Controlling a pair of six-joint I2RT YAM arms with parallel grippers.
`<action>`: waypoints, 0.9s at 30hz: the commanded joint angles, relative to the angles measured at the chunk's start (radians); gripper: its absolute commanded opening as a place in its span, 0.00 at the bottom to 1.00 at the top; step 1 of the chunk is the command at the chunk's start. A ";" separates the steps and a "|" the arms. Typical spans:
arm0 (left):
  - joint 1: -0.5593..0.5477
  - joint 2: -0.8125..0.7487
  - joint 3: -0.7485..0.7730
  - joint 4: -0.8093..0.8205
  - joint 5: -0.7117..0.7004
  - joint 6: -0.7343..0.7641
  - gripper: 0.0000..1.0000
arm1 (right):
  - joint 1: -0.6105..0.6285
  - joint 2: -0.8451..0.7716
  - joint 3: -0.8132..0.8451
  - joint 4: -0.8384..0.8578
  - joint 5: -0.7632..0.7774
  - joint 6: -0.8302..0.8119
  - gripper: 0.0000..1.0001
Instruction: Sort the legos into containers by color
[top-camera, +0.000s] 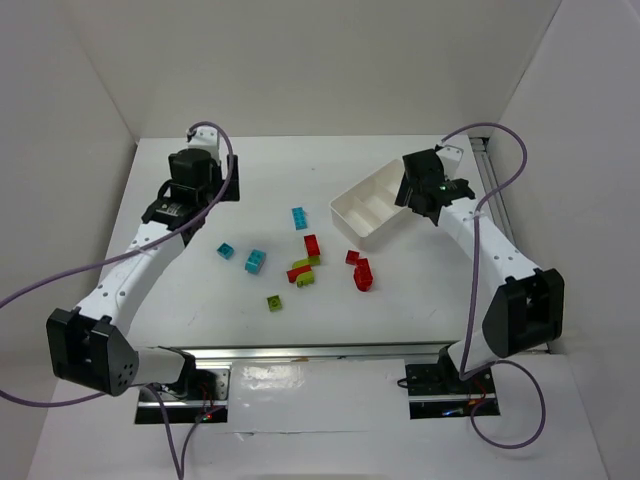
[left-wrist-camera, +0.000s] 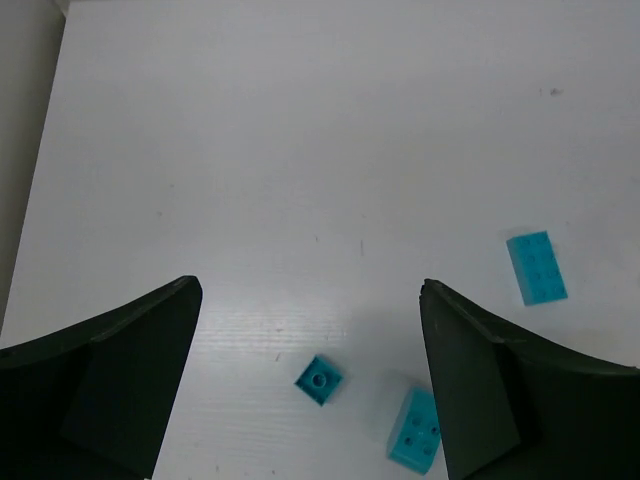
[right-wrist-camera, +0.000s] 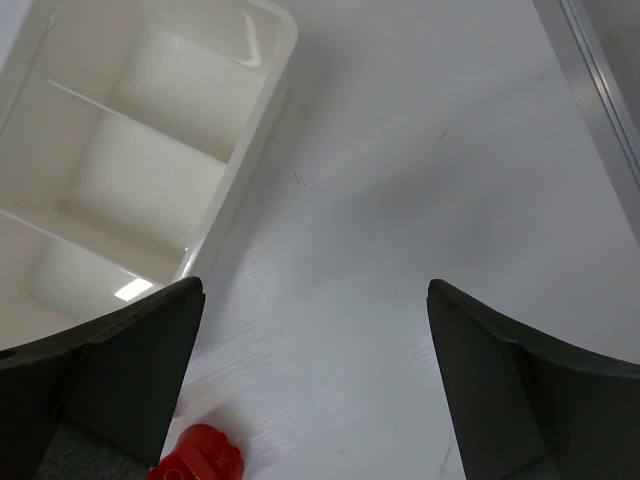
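Sensibly, with left hand (left-wrist-camera: 308, 300) and right hand (right-wrist-camera: 315, 295) both spread and empty, the left should settle squarely over the small cyan brick (left-wrist-camera: 320, 379) at its view's lower centre.

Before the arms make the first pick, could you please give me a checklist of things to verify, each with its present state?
1. Left end effector open and empty: ok.
2. Right end effector open and empty: ok.
3. Tray compartments free of bricks: ok, as far as visible.
4. Small cyan brick lying apart from its neighbours: ok.
5. Red and lime bricks in the middle cluster separated: not ok, they touch.
6. Cluster bricks loose rather than snapped together: cannot tell.
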 joint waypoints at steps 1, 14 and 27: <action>0.010 -0.036 0.024 -0.051 0.048 -0.011 1.00 | -0.006 -0.060 -0.004 0.023 -0.010 0.002 1.00; -0.025 -0.036 0.033 0.017 0.103 -0.019 1.00 | -0.006 -0.103 -0.061 0.072 -0.072 -0.020 1.00; -0.025 0.096 0.200 -0.164 0.183 -0.111 1.00 | 0.007 -0.102 -0.098 0.108 -0.209 -0.116 1.00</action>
